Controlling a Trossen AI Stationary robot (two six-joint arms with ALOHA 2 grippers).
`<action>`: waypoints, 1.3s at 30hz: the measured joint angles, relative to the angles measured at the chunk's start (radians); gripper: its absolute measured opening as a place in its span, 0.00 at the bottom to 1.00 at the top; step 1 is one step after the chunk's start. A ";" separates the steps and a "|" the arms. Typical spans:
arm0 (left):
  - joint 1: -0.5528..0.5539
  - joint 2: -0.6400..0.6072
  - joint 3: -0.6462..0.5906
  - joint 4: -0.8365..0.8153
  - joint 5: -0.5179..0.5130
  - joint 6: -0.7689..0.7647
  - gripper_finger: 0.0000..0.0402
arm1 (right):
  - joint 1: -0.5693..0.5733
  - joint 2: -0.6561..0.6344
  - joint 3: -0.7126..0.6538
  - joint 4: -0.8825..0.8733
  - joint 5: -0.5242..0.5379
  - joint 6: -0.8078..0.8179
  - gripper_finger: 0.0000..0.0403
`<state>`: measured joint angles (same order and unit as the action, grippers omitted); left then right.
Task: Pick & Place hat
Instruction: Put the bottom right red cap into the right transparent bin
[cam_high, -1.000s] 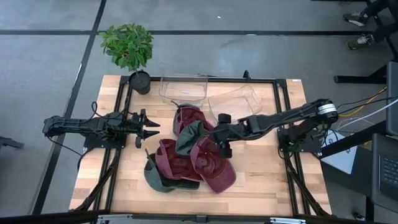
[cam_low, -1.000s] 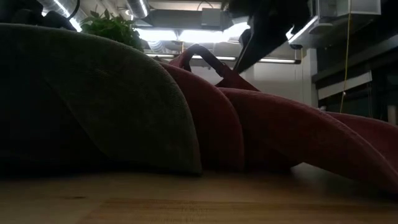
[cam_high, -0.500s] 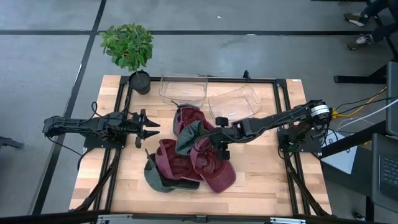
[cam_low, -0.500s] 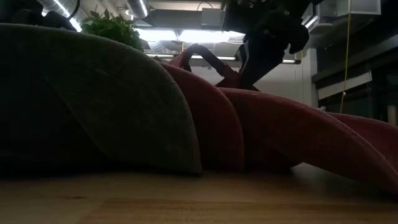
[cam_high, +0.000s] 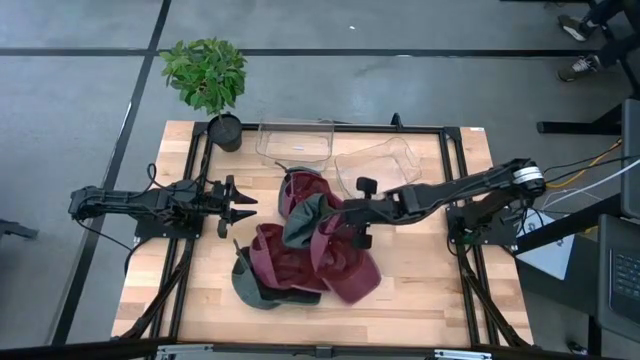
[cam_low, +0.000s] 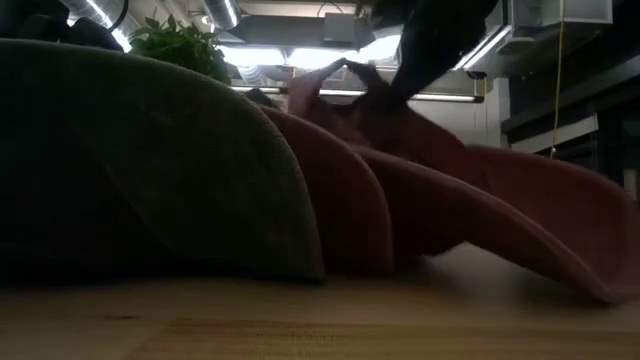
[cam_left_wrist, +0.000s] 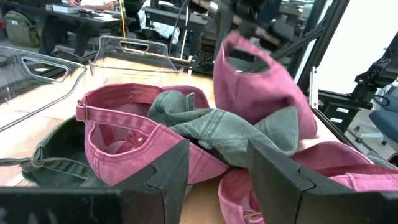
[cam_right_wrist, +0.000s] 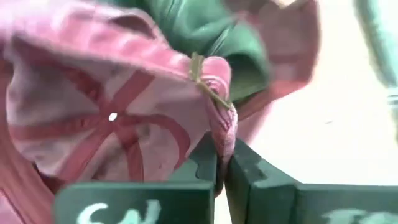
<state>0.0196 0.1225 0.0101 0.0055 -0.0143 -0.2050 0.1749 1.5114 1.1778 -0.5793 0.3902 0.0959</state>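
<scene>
Red cloth cap (cam_high: 340, 252) is now pinched at its rim by the right tool (cam_high: 352, 232), which has just snapped shut and lifts it off the pile mid-surface. Left tool (cam_high: 243, 204) waits half open at nine o'clock.

A wooden table (cam_high: 420, 280) with a light plank top fills the centre of the high view, edged by a black metal frame (cam_high: 455, 190). A potted plant (cam_high: 207, 75) with green leaves stands in a dark pot (cam_high: 226, 131) at the table's upper left corner. Two clear plastic bins sit along the table's upper edge: one (cam_high: 294, 142) upper centre, the other (cam_high: 379, 165) just to its right and tilted askew, their corners near each other. Grey floor (cam_high: 80, 100) surrounds the table, crossed by dark lines. Yellow and white cables (cam_high: 590, 170) run at the right edge of the frame.
</scene>
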 joint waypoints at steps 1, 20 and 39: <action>0.000 0.000 0.000 0.000 0.000 0.000 0.39 | 0.000 -0.021 0.000 0.004 0.019 -0.002 0.04; 0.000 0.000 0.000 0.000 -0.001 0.000 0.39 | -0.002 -0.437 0.000 0.259 0.020 -0.157 0.03; 0.000 0.000 -0.001 0.037 -0.021 0.093 0.39 | -0.002 -0.488 0.000 0.637 -0.026 -0.078 0.03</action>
<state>0.0196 0.1225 0.0090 0.0426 -0.0348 -0.1124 0.1734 1.0234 1.1778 0.0576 0.3641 0.0179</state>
